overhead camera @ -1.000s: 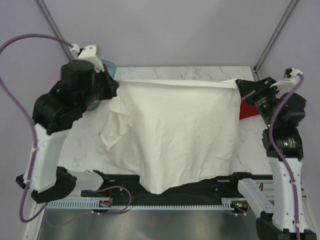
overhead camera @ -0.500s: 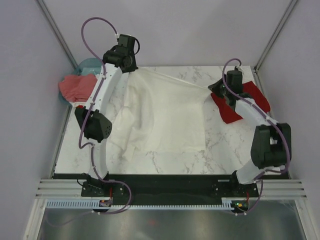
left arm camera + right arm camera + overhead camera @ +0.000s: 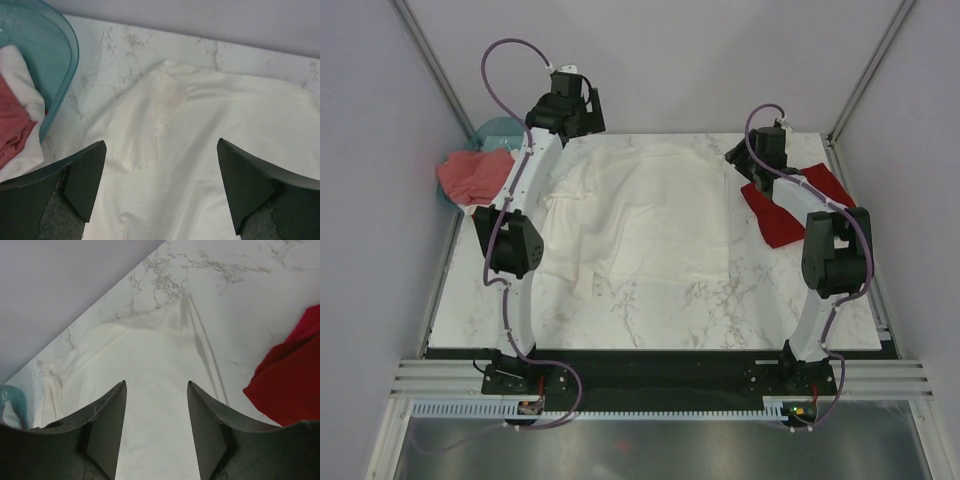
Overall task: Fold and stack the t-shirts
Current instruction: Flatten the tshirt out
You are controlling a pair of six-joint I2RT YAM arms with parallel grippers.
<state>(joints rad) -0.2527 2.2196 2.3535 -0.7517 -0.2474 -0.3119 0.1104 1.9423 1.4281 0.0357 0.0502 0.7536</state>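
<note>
A large white t-shirt (image 3: 650, 215) lies spread and rumpled across the far half of a marble table (image 3: 720, 300), its far edge close to the back rim. No print shows on the side facing up. The left arm reaches over the shirt's far left corner. The left end effector (image 3: 161, 144) hovers there with its fingers spread wide, holding nothing. The right end effector (image 3: 156, 384) hangs above the shirt near its far right corner, fingers apart and empty too. A dark red t-shirt (image 3: 772, 222) lies just right of the white one, partly covered by the right arm. At the far left a teal basket (image 3: 500, 127), partly behind the left arm, holds a pinkish-red t-shirt (image 3: 472, 172) draped over its rim. The left wrist view also shows white cloth (image 3: 20, 75) inside, cut off by the picture's edge, its shape hard to make out
</note>
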